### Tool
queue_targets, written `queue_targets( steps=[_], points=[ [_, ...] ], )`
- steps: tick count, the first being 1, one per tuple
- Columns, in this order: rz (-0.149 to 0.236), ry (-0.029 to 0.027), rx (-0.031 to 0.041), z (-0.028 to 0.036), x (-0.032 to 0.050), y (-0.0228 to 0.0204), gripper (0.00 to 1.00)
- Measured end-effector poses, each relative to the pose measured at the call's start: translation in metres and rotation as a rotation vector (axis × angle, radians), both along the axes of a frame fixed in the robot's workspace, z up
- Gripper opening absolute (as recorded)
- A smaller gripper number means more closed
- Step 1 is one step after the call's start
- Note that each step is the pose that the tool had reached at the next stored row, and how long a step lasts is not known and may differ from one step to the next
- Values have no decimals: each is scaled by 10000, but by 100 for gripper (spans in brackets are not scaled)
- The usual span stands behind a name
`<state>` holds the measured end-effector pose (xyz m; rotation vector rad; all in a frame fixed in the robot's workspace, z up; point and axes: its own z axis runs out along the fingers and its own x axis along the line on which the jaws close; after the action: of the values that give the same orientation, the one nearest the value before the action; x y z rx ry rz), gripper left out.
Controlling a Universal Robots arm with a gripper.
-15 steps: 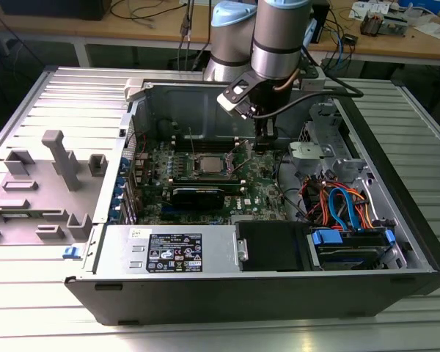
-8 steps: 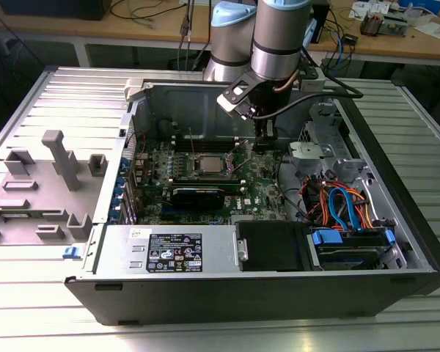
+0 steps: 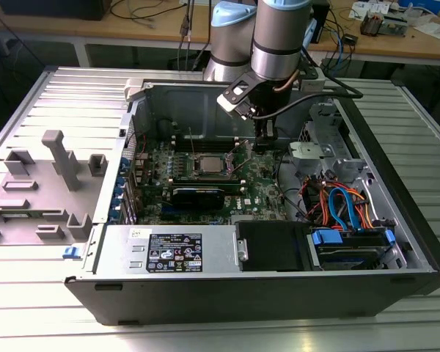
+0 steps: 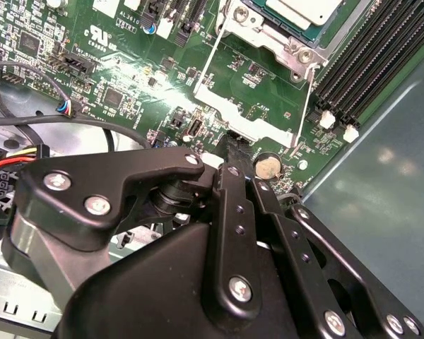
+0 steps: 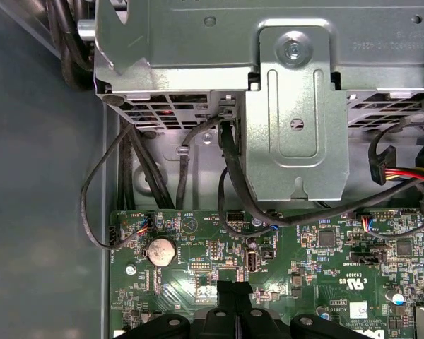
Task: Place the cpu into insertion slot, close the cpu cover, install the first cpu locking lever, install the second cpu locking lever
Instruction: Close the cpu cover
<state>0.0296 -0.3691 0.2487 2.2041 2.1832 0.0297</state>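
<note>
Exterior view: tool (image 3: 262,149) between insertion slot (image 3: 207,164), drive cage (image 3: 313,151).

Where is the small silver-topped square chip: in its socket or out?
In. The small square silver-topped chip lies flat inside the silvery metal socket frame on the green circuit board.

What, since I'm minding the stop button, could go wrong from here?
The gripper sits low at the edge of the open cpu cover; a slip could bend it or the thin wire lever beside it. The coin cell lies right by its tip and might get scraped.
</note>
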Motion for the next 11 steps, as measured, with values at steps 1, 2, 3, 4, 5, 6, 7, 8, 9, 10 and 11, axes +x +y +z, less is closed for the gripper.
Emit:
queue_targets(
  steps=[1, 2, 3, 4, 5, 6, 7, 8, 9, 10, 11],
  points=[
    [0, 0, 0, 0, -2, 0, 11],
    [-2, 0, 0, 0, -6, 0, 11],
    [-1, -1, 1, -1, -13, 0, 11],
    [0, 0, 1, 0, -42, 0, 11],
    [0, 0, 1, 0, -73, 0, 11],
    [-1, 0, 1, 0, -106, 2, 11],
    [-1, 0, 1, 0, -129, 2, 11],
    [0, 0, 0, 0, -150, 3, 11],
    [0, 0, 1, 0, -177, 4, 11],
    [-1, 0, 0, 0, -198, 4, 11],
    [0, 0, 0, 0, -233, 5, 11]
  ],
)
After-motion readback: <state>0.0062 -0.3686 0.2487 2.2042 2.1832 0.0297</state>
